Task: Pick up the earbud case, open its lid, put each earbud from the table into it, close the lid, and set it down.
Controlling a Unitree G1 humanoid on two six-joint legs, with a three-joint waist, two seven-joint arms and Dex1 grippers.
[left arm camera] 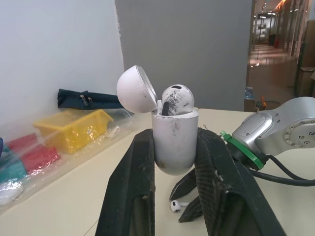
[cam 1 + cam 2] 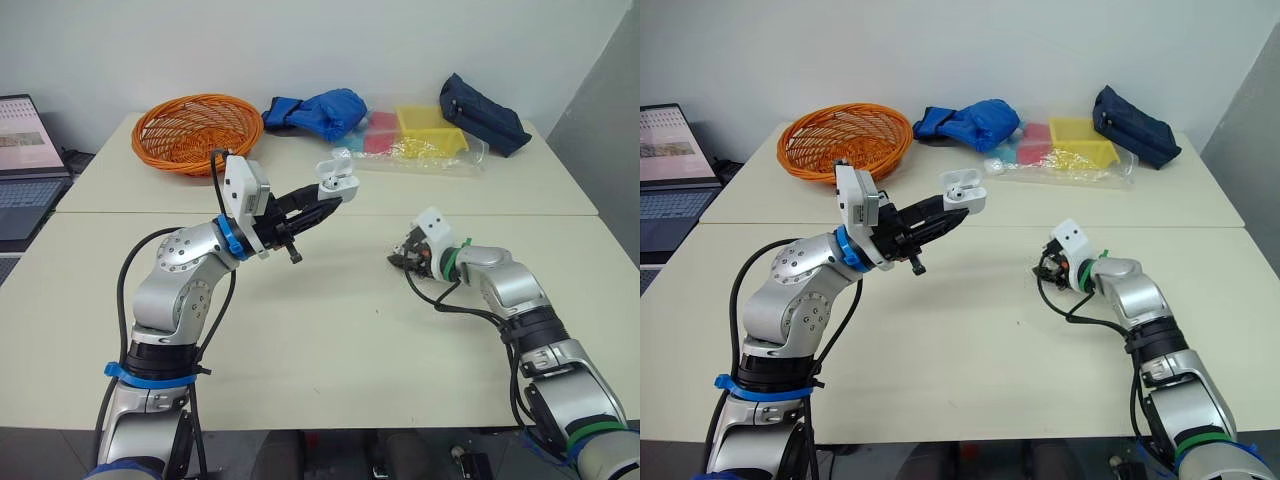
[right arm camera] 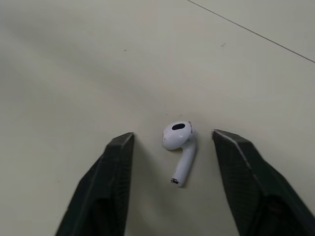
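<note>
Jaws of the left gripper [image 2: 323, 205] are clamped on the sides of a small white glossy plastic earbud case [image 1: 174, 142], held upright and raised above the table [image 2: 330, 340]. Its rounded hinged lid [image 1: 135, 91] is swung open and tipped back. One white earbud [image 1: 177, 98] sits in a socket with its head poking above the rim.

The right gripper [image 3: 172, 136] is down at the table surface, well apart from the case, with its two black fingers spread and gripping nothing. The second white earbud [image 3: 179, 145] lies on its side on the table in the gap between them, touching neither finger as far as the right wrist view shows.

By my reading, picking up the case, opening the lid and seating the first earbud are done. What is left is closing on the loose earbud, carrying it to the case, seating it in the free socket, shutting the lid and setting the case down.

Farther back on the table are an orange woven basket [image 2: 195, 130], a blue fabric bundle [image 2: 325, 110], a yellow box in clear plastic wrap [image 2: 430, 130] and a dark navy zip pouch [image 2: 485, 115]. An open laptop [image 2: 25, 160] sits off to the robot's left.
</note>
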